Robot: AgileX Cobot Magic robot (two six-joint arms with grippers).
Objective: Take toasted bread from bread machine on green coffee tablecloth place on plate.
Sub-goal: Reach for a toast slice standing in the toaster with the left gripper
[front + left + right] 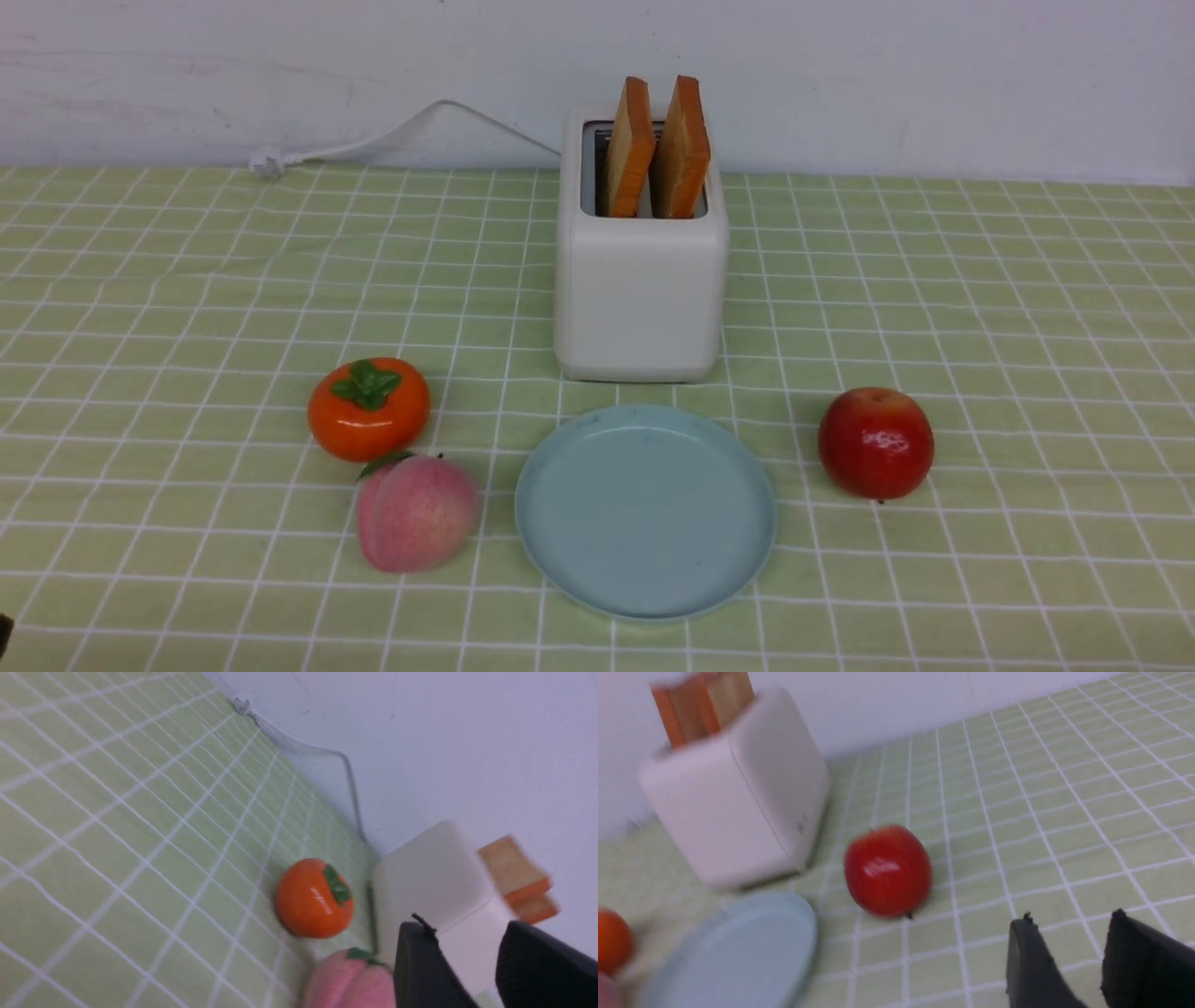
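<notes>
No text, brand, number or sign can be read. The bread machine (738, 807) carries a small grey mark (801, 826) low on one side wall, too blurred to read.

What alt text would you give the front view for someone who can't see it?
Two slices of toast stand upright in a cream-white toaster at the back middle of a green checked tablecloth, with an empty pale blue plate just in front of it. A persimmon and a peach sit left of the plate, a red apple to its right.

Cloth (1027, 308) — toaster (640, 299), plate (644, 523), persimmon (369, 411), peach (415, 513), apple (876, 443)
</notes>
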